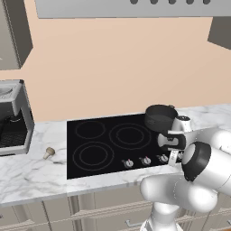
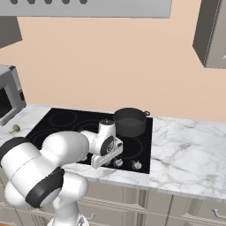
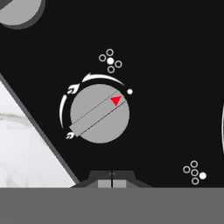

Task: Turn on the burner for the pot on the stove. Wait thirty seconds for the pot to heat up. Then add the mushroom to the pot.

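Observation:
The dark pot (image 1: 160,117) (image 2: 129,121) stands on the back right ring of the black stove (image 1: 103,144) (image 2: 62,121). The tan mushroom (image 1: 48,152) (image 2: 14,128) lies on the marble counter left of the stove. My gripper (image 1: 173,159) (image 2: 99,162) (image 3: 111,183) points down over the knob row at the stove's front right, shut with nothing in it. In the hand view a silver knob (image 3: 99,113) sits just beyond the fingertips. Its red pointer aims at the white dot at its upper right. I cannot see any glow under the pot.
More knobs (image 1: 128,163) (image 2: 137,165) line the stove's front edge, and another knob (image 3: 17,11) shows at the hand view's corner. A coffee machine (image 1: 13,117) stands far left. Marble counter (image 2: 190,154) stretches right of the stove.

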{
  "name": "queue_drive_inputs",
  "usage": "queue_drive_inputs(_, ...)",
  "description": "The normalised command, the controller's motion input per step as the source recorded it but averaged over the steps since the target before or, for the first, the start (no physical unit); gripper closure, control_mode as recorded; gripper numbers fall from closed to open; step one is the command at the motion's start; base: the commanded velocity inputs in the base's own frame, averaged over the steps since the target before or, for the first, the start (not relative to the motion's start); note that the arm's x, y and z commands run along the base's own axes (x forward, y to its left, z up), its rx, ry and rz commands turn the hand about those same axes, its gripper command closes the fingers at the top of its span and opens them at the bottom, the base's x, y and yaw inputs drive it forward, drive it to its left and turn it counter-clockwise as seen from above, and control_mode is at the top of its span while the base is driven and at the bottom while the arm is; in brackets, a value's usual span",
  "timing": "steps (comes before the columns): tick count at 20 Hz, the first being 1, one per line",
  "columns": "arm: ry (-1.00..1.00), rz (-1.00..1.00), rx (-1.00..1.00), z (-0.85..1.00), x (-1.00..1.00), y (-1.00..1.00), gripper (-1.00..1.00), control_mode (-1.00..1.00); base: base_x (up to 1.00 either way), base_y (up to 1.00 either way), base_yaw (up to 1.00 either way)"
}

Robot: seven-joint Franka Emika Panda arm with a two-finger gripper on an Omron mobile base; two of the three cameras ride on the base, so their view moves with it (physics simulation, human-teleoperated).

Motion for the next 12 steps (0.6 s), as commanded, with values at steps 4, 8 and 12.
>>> queue_drive_inputs(4,0.0,0.0,0.0,0.0,0.0,0.0,1.0,-1.0,0.0,0.0,0.0)
queue_drive_inputs(8,0.0,0.0,0.0,0.0,0.0,0.0,1.0,-1.0,0.0,0.0,0.0)
queue_drive_inputs(12,0.0,0.0,0.0,0.0,0.0,0.0,1.0,-1.0,0.0,0.0,0.0)
